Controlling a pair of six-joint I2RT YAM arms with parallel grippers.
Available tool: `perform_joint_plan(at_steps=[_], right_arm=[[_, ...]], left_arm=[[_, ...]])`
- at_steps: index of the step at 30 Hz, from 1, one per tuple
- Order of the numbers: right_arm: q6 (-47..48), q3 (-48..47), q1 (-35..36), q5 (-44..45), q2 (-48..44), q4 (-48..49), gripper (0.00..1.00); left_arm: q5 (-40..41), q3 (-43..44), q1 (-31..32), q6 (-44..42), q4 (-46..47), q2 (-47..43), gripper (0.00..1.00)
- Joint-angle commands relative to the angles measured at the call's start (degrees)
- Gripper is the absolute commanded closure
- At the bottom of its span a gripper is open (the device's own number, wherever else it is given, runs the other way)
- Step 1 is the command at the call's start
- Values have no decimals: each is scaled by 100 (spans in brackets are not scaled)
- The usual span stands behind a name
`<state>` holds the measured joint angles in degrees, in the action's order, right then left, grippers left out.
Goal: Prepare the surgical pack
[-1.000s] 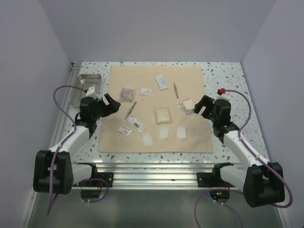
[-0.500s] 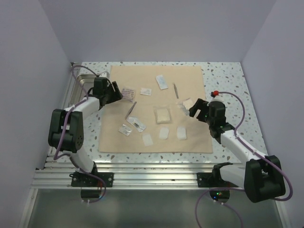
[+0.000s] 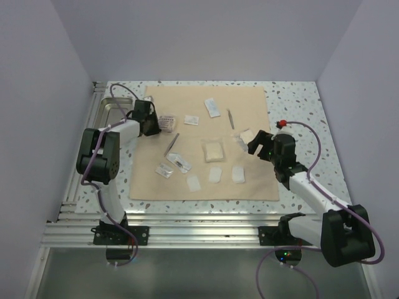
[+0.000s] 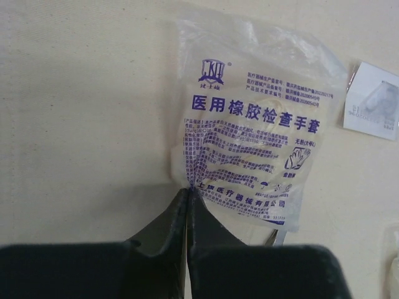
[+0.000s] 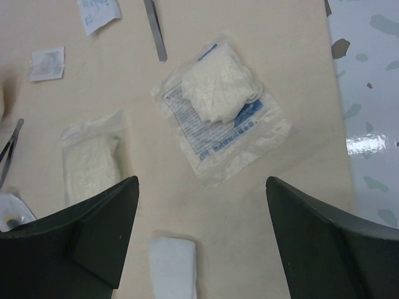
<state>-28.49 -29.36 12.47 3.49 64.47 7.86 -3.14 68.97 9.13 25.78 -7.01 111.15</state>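
Observation:
The surgical pack's tan cloth (image 3: 255, 106) lies spread flat, with several packets and tools loose on it. Its steel tray (image 3: 107, 112) sits off the cloth at the far left. My left gripper (image 3: 156, 123) is over the cloth's far left part. In the left wrist view the left gripper (image 4: 187, 190) is shut, pinching the puckered edge of a clear glove packet (image 4: 249, 131) printed in blue. My right gripper (image 3: 252, 144) hovers open above the cloth's right side. The right wrist view shows a clear packet of white material (image 5: 221, 109) just ahead of the open right gripper (image 5: 201, 187), untouched.
On the cloth lie metal tweezers (image 3: 230, 118), a square packet (image 3: 213, 151), white gauze pads (image 3: 215, 174) and small packets (image 3: 212, 108). Walls close in the table's far and side edges. Speckled tabletop (image 3: 299, 112) shows right of the cloth.
The left arm swung from the near left out to the glove packet, and its jaws closed on the packet's edge. The right gripper shifted slightly left and stayed open.

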Motion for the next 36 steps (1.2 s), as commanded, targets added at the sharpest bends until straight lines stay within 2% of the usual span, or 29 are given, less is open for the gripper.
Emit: perform_joint_plan(at_steps=[1,10,16,25,36], right_arm=[[-34,80,27,100,-136,242,14],[-86,133,45,29,4,418,16],[-86,150,80,-15,101,453,16],[-121,264,107,-111,92,568,16],[-95,326,142,-50,31,612,17]], left_arm=[[137,275,2,-161,-99,-14,100],[770,398,-25,-512,-503,-963,100],[903,468,-419,-697,-381,-1412,100],[209,907,-1728,-680,-108,-1264,100],[120,1549,-2117,-627,-486,-279,100]])
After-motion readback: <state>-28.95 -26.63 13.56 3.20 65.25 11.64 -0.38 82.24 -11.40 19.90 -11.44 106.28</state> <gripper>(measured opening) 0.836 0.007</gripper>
